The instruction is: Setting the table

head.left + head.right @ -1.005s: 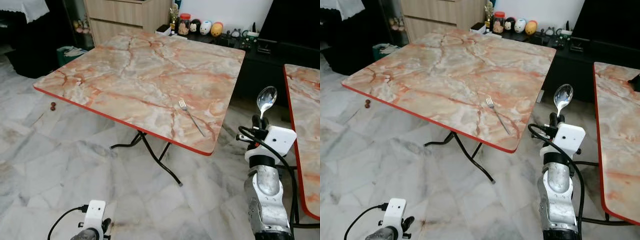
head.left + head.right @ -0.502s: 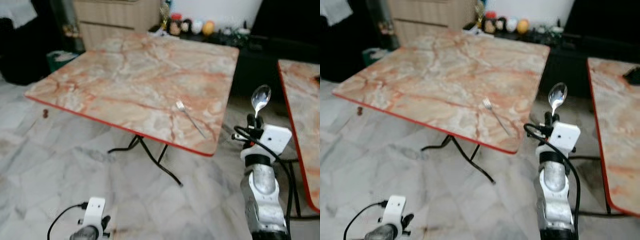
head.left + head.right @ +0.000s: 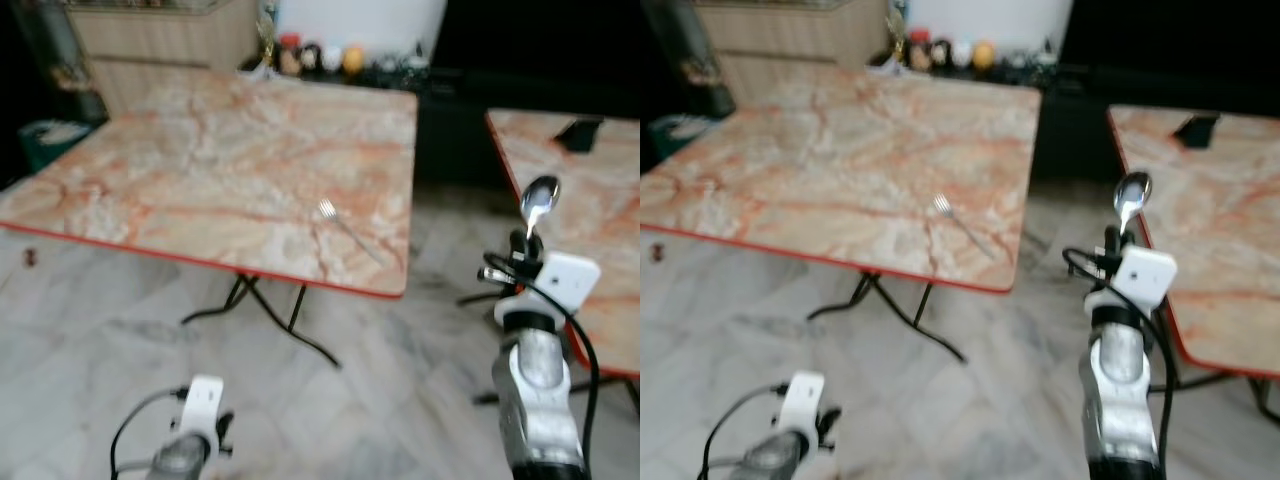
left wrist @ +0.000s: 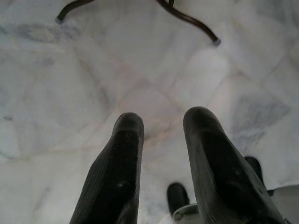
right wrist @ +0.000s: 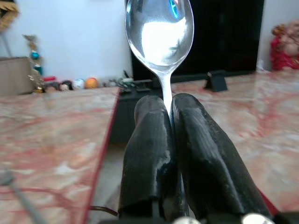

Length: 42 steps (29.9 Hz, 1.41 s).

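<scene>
Looking down through the head camera, you see your right gripper (image 3: 527, 243) raised in the gap between the two marble tables, clamped on a spoon (image 3: 538, 201) that stands upright, while a fork (image 3: 343, 226) lies near the right edge of the left table (image 3: 180, 170). Your right wrist view shows both black fingers (image 5: 152, 140) pressed together on the spoon's stem. Your left wrist view has the left gripper (image 4: 162, 140) hanging over the tiled floor (image 4: 93, 70), fingers apart.

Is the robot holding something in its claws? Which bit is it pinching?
Yes. The right gripper pinches a spoon by its thin handle, bowl pointing up. The left gripper hangs low over the floor, holding nothing.
</scene>
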{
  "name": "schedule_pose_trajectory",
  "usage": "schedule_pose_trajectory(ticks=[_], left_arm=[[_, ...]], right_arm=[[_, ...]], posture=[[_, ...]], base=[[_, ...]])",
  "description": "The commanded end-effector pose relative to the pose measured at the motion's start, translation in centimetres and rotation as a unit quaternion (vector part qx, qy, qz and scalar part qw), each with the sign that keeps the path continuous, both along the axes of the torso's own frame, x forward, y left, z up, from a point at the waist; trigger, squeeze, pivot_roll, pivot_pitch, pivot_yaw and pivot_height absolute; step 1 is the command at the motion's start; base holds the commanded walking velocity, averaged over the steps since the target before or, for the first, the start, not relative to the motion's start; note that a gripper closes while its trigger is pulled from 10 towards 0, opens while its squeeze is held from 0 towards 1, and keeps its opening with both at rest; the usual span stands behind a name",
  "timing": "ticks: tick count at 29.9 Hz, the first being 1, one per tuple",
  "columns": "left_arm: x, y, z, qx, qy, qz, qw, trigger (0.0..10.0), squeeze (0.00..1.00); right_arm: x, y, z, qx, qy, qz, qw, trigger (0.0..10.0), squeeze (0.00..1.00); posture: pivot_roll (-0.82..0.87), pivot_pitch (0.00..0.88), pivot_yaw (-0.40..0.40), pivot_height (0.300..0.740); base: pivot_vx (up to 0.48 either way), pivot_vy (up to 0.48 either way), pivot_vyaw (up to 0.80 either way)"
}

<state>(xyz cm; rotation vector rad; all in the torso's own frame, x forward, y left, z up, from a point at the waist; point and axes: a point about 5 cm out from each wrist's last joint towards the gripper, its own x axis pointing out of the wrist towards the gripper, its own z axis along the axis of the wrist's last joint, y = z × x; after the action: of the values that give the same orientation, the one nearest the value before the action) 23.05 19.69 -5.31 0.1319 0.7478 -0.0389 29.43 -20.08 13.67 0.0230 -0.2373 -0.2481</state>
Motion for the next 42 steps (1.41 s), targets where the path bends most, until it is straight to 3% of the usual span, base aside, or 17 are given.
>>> schedule_pose_trajectory(ticks=[1, 32, 42], left_arm=[[-0.4, -0.2, -0.3, -0.005, 0.005, 0.007, 1.0, 10.0, 0.0], [-0.1, -1.4, -0.3, -0.004, 0.0, -0.007, 1.0, 10.0, 0.0], [0.0, -1.5, -0.2, -0.004, -0.002, -0.006, 1.0, 10.0, 0.0]], right_arm=[[0.0, -0.3, 0.4, -0.007, -0.008, -0.004, 1.0, 10.0, 0.0], [0.5, -0.5, 0.7, -0.006, -0.004, -0.002, 1.0, 10.0, 0.0], [0.6, -0.2, 0.8, -0.008, -0.008, 0.001, 1.0, 10.0, 0.0]], posture=[[0.0, 0.0, -0.011, 0.74], [-0.01, 0.0, -0.024, 0.74], [0.0, 0.0, -0.027, 0.74]], base=[[0.0, 0.0, 0.0], [0.0, 0.0, 0.0], [0.0, 0.0, -0.3]])
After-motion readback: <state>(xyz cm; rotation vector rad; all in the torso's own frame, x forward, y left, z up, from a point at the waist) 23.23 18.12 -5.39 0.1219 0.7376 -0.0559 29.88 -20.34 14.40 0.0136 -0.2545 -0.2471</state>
